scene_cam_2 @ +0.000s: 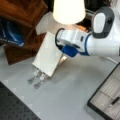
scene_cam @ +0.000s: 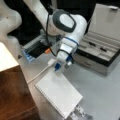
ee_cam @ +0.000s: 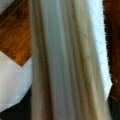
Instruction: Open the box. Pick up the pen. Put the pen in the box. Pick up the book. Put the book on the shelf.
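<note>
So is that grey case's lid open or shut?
Open. The box has its lid standing up behind it, and its compartments show, dark pen-like items inside.

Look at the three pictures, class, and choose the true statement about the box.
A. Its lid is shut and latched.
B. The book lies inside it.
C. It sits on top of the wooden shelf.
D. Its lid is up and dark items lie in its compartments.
D: in a front view the box stands with its lid raised, and thin dark items lie in its grey compartments.
</note>
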Robot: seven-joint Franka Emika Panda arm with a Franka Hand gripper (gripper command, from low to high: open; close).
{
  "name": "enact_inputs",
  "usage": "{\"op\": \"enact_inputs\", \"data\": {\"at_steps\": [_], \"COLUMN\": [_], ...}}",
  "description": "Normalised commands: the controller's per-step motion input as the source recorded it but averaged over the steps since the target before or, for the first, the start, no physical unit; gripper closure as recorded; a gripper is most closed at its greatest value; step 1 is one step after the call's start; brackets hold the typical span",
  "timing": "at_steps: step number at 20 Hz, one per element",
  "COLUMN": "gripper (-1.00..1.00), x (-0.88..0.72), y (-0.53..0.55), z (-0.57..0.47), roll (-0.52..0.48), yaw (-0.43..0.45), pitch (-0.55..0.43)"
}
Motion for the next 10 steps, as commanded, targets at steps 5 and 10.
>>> {"op": "enact_inputs", "data": {"at_steps": [5,10], "gripper": [1.0,1.0], "x": [0.03,0.09], "y": [0.08,0.07], "z": [-0.19,-0.18], "roll": [-0.21,-0.205], "yaw": [0.075,0.071], "pitch": [-0.116,-0.124]}}
